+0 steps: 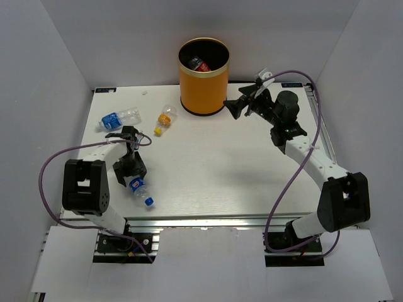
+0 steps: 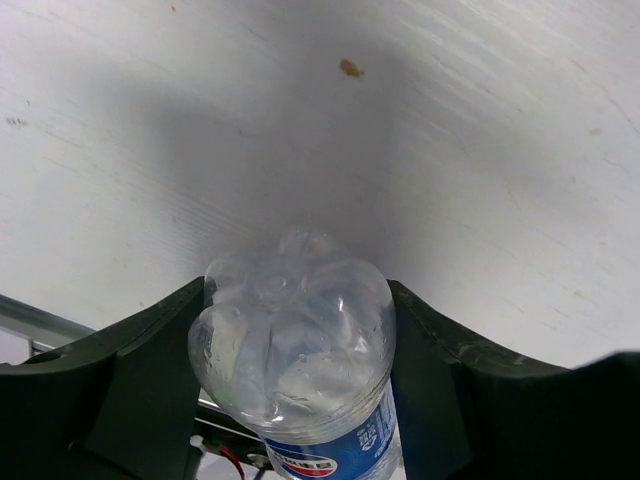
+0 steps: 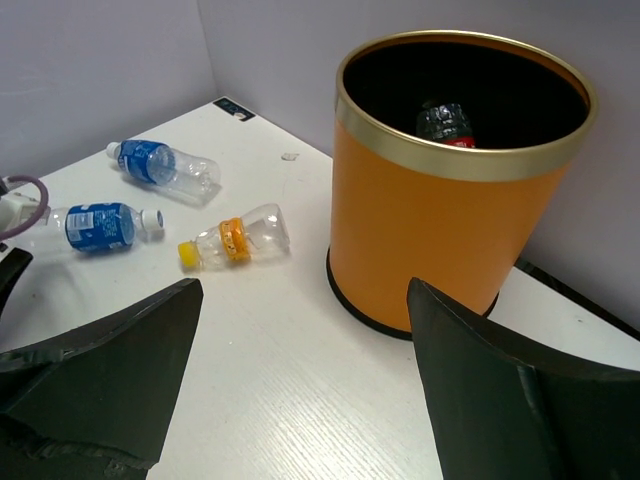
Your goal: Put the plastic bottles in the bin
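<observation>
Pinching a bottle [image 1: 141,192] in the left hand [image 1: 132,179] near the desk's [image 1: 220,170] edge. Holding the right hand [image 1: 234,106] spread beside the bin [image 1: 203,82].

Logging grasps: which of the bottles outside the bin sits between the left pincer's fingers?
The blue-labelled bottle nearest the arm bases; the other two blue ones and the yellow-capped bottle lie free farther back.

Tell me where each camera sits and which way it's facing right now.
Top external: above and behind the bases, looking down on the table; both arms, left hand and right hand show.
Left wrist: low over the table, looking along its fingers at the blue-label bottle they grip.
Right wrist: beside the bin, facing it across its open fingers.
Shared: top and right wrist both show the bin and orange-banded bottle.
</observation>
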`<state>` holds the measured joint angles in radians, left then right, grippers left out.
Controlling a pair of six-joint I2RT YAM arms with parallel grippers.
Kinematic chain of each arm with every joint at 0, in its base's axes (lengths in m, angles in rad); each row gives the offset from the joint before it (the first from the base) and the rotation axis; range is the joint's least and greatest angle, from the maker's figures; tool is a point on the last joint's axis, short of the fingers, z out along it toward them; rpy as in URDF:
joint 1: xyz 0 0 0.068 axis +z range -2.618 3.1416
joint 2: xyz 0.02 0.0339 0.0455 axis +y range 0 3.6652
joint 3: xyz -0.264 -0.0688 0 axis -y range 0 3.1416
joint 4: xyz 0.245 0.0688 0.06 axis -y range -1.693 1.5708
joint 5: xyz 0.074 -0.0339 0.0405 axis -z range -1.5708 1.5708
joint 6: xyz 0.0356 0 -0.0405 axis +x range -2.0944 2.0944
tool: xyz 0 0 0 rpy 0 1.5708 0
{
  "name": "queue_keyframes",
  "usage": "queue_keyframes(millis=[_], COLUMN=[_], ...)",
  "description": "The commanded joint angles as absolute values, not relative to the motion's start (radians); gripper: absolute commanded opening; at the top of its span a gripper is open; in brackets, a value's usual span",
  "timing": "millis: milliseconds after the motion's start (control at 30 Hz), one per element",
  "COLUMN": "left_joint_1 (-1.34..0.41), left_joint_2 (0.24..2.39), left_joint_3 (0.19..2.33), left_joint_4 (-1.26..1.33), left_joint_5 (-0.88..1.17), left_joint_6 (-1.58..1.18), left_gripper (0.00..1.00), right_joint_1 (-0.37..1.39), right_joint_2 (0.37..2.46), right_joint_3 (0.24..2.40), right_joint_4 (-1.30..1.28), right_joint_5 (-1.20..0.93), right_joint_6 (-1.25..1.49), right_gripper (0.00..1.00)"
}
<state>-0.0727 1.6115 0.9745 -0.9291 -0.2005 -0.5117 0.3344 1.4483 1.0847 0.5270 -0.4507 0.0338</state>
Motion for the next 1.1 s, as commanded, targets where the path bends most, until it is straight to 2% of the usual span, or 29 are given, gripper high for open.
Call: queue_keyframes(millis=[0, 167, 267, 367, 433, 500, 633, 700, 800, 933, 967, 1067], left_joint_1=[-0.083, -0.124, -0.191, -0.277, -0.307, -0.316, -0.324, -0.345, -0.377, -0.422, -0.431, -0.448], left_joint_2=[1.522, 1.442, 1.456, 1.592, 1.744, 1.848, 2.101, 2.117, 2.124, 2.351, 2.391, 2.367], left_joint_3=[1.014, 1.363, 1.556, 1.739, 1.960, 2.175, 2.441, 2.427, 2.278, 2.560, 2.591, 2.473], left_joint_4=[-0.957, -0.887, -0.691, -0.632, -0.603, -0.566, -0.408, -0.226, 0.072, 0.123, 0.203, 0.328], left_joint_5=[-0.170, -0.091, -0.097, -0.124, -0.155, -0.126, -0.067, -0.127, -0.245, -0.365, -0.382, -0.471], left_joint_6=[-0.563, -0.595, -0.601, -0.603, -0.598, -0.613, -0.663, -0.644, -0.626, -0.630, -0.635, -0.626], left_gripper=[0.00, 0.00, 0.00, 0.00, 0.00, 0.00, 0.00, 0.00, 0.01, 0.00, 0.00, 0.00], right_joint_1=[0.321, 0.276, 0.246, 0.215, 0.193, 0.184, 0.176, 0.170, 0.163, 0.156, 0.156, 0.152], right_joint_2=[1.388, 1.261, 1.189, 1.140, 1.121, 1.092, 1.074, 1.081, 1.097, 1.120, 1.127, 1.137], right_joint_3=[1.063, 0.971, 0.914, 0.890, 0.882, 0.870, 0.861, 0.870, 0.867, 0.877, 0.877, 0.887], right_joint_4=[0.555, 0.546, 0.532, 0.470, 0.466, 0.474, 0.479, 0.459, 0.472, 0.476, 0.476, 0.472], right_joint_5=[-0.416, -0.254, -0.152, -0.106, -0.097, -0.055, -0.055, -0.054, -0.041, -0.051, -0.072, -0.104], right_joint_6=[0.023, 0.032, 0.023, 0.020, 0.020, 0.034, 0.009, 0.005, 0.005, 0.011, 0.017, 0.025], right_gripper=[0.89, 0.89, 0.89, 0.90, 0.89, 0.89, 0.89, 0.90, 0.89, 0.89, 0.89, 0.90])
